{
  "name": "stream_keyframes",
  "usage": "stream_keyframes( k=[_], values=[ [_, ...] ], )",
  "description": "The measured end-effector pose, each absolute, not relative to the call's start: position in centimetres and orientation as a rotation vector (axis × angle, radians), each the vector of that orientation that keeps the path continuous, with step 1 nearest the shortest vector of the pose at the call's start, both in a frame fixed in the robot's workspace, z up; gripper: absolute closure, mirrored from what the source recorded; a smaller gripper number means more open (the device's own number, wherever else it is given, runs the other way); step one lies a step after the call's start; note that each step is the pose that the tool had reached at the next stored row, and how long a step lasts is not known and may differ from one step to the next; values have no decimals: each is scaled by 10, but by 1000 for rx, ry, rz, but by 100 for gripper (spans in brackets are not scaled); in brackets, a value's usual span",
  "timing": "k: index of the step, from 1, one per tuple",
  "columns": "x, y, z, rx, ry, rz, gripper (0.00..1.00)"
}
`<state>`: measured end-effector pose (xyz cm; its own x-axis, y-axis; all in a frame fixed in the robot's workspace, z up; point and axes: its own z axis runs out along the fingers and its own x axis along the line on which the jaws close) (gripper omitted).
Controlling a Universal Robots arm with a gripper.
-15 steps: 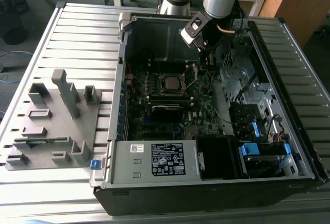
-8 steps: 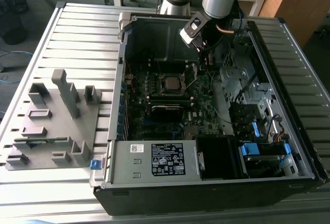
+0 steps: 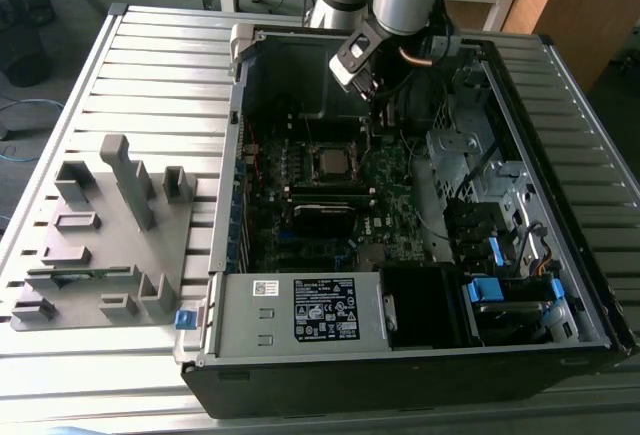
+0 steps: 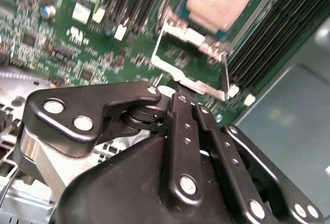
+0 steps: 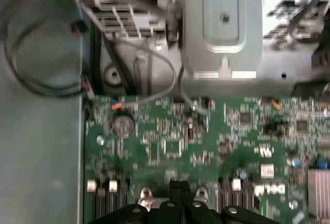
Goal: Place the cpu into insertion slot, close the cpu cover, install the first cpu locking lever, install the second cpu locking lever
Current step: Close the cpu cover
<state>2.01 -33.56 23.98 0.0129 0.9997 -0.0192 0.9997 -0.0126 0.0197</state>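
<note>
My gripper (image 4: 188,103) is smooth black with a slight gloss, and shiny silver rivets pin its links. The cpu (image 4: 219,0) has a dull, pale metal top. The cpu cover (image 4: 181,33) is thin, bright bare metal. The circuit board (image 5: 170,147) looks matt green. The tabletop (image 3: 150,65) is ribbed pale metal, and the holder (image 3: 110,225) on it is matt grey plastic.

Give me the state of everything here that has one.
cpu: seated in the insertion slot, uncovered.
cpu cover: open, lying clear of the chip.
gripper: shut, holding nothing, tips beside the cover's edge.
computer case: side open, board exposed.
</note>
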Motion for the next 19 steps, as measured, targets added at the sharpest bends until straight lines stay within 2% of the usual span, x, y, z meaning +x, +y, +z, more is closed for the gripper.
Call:
stream_keyframes(
  k=[7, 19],
  values=[
    [-6, -336, 239, 2215, 2186, 3, 89],
    [-7, -336, 239, 2215, 2186, 4, 89]
  ],
)
